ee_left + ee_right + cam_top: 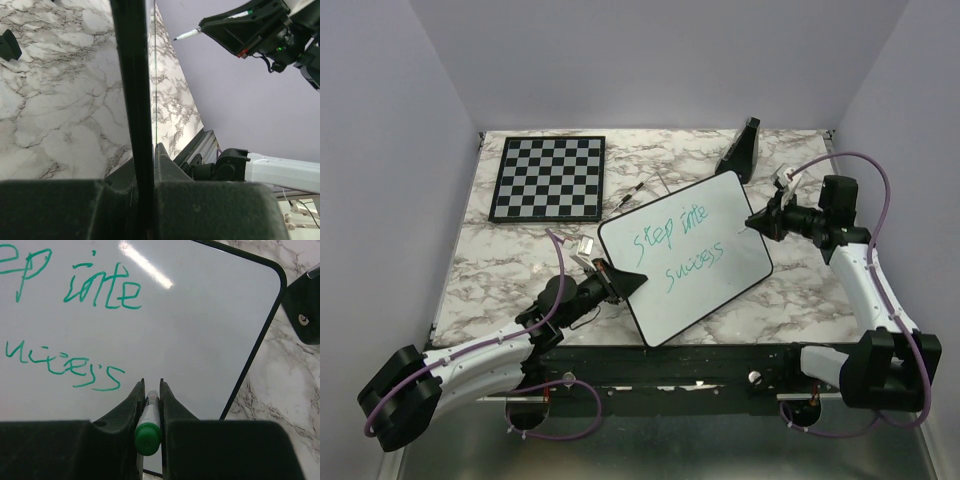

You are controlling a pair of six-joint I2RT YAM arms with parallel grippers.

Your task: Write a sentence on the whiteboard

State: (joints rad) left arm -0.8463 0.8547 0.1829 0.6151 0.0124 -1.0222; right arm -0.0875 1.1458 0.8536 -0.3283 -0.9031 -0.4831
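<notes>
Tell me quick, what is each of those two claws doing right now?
Left gripper: jaws closed on the edge of the whiteboard.
Right gripper: jaws closed on a green marker.

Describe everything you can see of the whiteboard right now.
The whiteboard is a glossy white rectangle with a thin black rim and rounded corners, held skewed above the marble table. Teal handwriting reads "Step into" over "success". The left hand is shut on its near-left edge. The right hand, shut on a green marker, hovers by the right side; the tip looks just off the surface.
</notes>
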